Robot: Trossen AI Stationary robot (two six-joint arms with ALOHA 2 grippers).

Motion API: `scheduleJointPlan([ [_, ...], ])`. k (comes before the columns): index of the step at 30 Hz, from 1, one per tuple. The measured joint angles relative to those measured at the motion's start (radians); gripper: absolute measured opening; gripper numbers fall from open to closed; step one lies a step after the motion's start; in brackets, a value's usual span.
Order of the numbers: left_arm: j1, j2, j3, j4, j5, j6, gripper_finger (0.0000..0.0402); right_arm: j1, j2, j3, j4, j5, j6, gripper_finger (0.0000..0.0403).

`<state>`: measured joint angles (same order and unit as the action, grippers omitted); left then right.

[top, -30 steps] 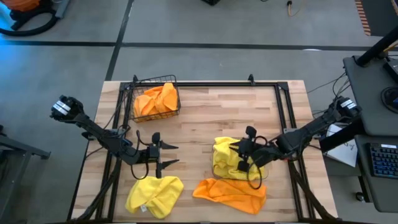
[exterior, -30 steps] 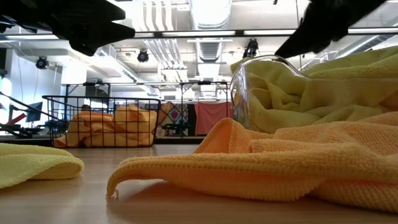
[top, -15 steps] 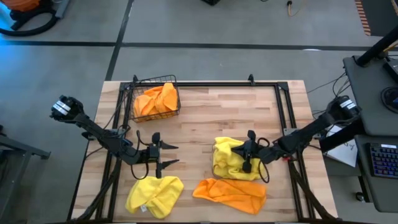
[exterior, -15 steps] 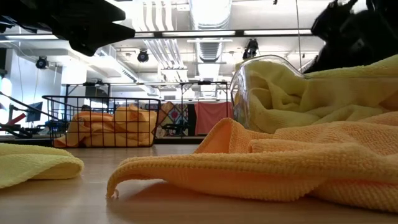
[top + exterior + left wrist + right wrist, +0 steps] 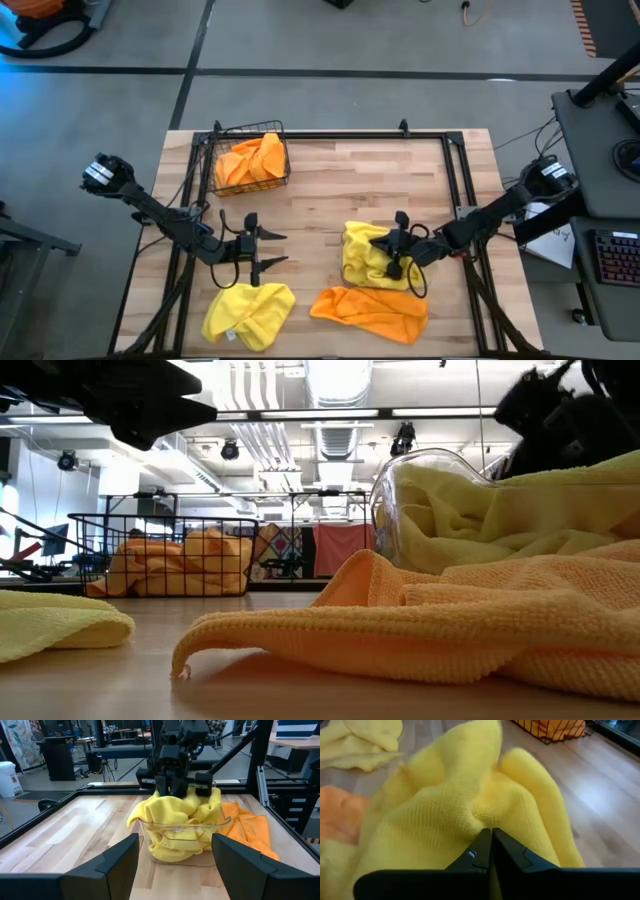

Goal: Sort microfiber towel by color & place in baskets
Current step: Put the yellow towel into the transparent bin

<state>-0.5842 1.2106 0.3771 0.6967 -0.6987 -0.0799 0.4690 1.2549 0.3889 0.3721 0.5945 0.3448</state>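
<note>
A clear plastic bin point(image 5: 176, 839) near the table's right front holds heaped yellow towels point(image 5: 365, 255). My right gripper point(image 5: 386, 250) is over that heap, shut, its tips down on the cloth point(image 5: 470, 810). A loose orange towel point(image 5: 370, 308) lies flat on the table in front of the bin. A loose yellow towel point(image 5: 248, 312) lies at the front left. The wire basket point(image 5: 218, 160) at the far left holds orange towels point(image 5: 252, 160). My left gripper point(image 5: 272, 249) hovers open, above and behind the loose yellow towel, pointing toward the bin. My right gripper pushes its shut fingertips point(image 5: 490, 840) into the top of the yellow towel heap point(image 5: 475, 812), slanting down from the table's right side. The cloth puckers around the tips. Whether a fold is caught between them I cannot tell. The heap rests in the bin.
A black frame rail point(image 5: 460, 180) runs around the table's far and right sides. Bare wood point(image 5: 370, 180) lies between the wire basket and the bin. The orange towel's edge point(image 5: 300, 630) spreads close to the front edge.
My right gripper has come down onto the yellow towels in the bin and tipped its fingers further downward. The heap under it has been pressed a little lower. The loose towels and the bin stay in place.
</note>
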Motion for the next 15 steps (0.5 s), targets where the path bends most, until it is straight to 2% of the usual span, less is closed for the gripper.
scheduleJointPlan([
  [10,0.0,0.0,0.0,-0.002,0.0,0.0,0.0233,0.0,-0.031,0.26,-0.477,0.01,0.033,0.0013],
  [15,0.0,0.0,0.0,-0.003,0.0,0.0,0.0233,-0.001,-0.029,0.358,-0.545,0.065,0.035,0.0013],
])
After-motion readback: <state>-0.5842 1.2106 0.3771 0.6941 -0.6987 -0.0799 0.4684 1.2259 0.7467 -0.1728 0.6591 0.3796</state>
